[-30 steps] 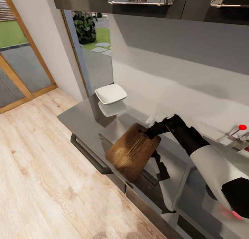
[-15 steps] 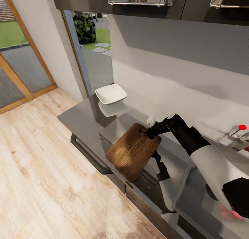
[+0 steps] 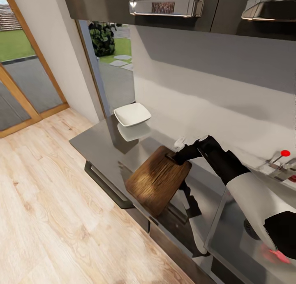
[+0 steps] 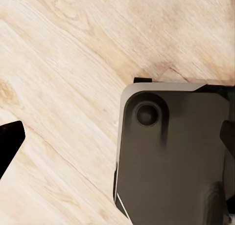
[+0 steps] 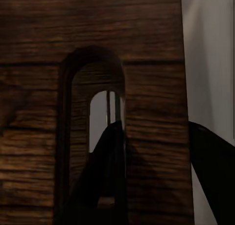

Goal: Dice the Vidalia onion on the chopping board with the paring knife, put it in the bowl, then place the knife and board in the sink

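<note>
In the sink [image 3: 236, 234] a pinkish blur shows by the drain, maybe the Vidalia onion [image 3: 276, 255]. The right tool [image 3: 176, 157] pinches the chopping board [image 3: 158, 179] at its slot, probably to drag it sinkward. Beyond, the bowl [image 3: 131, 114] waits on the table [image 3: 94, 144]. The left tool is open and empty.

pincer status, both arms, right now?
Left pincer: open, holding nothing, hanging over the wooden floor.
Right pincer: at the handle end of the chopping board, one finger at the slot; a closed grip cannot be told.

pale wood floor [image 3: 49, 210], glass door [image 3: 24, 70], white wall [image 3: 213, 107]
</note>
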Motion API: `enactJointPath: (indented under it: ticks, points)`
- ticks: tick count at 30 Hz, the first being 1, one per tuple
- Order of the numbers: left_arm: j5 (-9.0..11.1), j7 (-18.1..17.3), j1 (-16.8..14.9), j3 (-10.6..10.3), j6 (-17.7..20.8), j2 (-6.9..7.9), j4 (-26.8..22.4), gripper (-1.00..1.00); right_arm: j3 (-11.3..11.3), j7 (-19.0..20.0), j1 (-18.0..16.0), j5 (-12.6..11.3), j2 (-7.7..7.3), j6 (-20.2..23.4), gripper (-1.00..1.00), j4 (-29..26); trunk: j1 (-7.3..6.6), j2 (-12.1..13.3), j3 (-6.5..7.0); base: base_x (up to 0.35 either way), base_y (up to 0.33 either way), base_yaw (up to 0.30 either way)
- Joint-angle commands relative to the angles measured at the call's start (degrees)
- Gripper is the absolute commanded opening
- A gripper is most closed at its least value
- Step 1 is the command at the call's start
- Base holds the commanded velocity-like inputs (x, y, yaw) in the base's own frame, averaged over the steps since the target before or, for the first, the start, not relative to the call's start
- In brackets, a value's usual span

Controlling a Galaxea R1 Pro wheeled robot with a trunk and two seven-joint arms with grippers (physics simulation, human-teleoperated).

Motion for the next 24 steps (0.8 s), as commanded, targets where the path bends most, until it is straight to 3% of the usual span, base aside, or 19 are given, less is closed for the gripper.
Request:
enactJointPath:
  ticks: [1,3,11,24]
  points:
    - [0.0,0.1,0.0,0.1,-0.2,-0.02,0.0,1.0,0.0,0.4,-0.1,0.5,-0.04,0.1,-1.0,-0.1,0.03,-0.1,0.0,0.0,0.0,0.0]
    - [0.1,0.1,0.0,0.1,-0.2,-0.02,0.0,1.0,-0.5,0.4,-0.1,0.5,-0.04,0.1,-1.0,-0.3,0.03,-0.1,0.19,0.0,0.0,0.0]
    - [0.1,0.1,0.0,0.1,-0.2,-0.04,0.0,1.0,-6.2,0.4,-0.1,0.5,-0.12,0.1,-1.0,-1.2,0.03,-0.1,0.92,0.0,0.0,0.0]
    - [0.1,0.1,0.0,0.1,-0.2,-0.11,0.0,1.0,-6.7,0.4,-0.1,0.6,-0.04,0.1,-1.0,-1.2,0.03,-0.1,2.1,0.0,0.0,0.0]
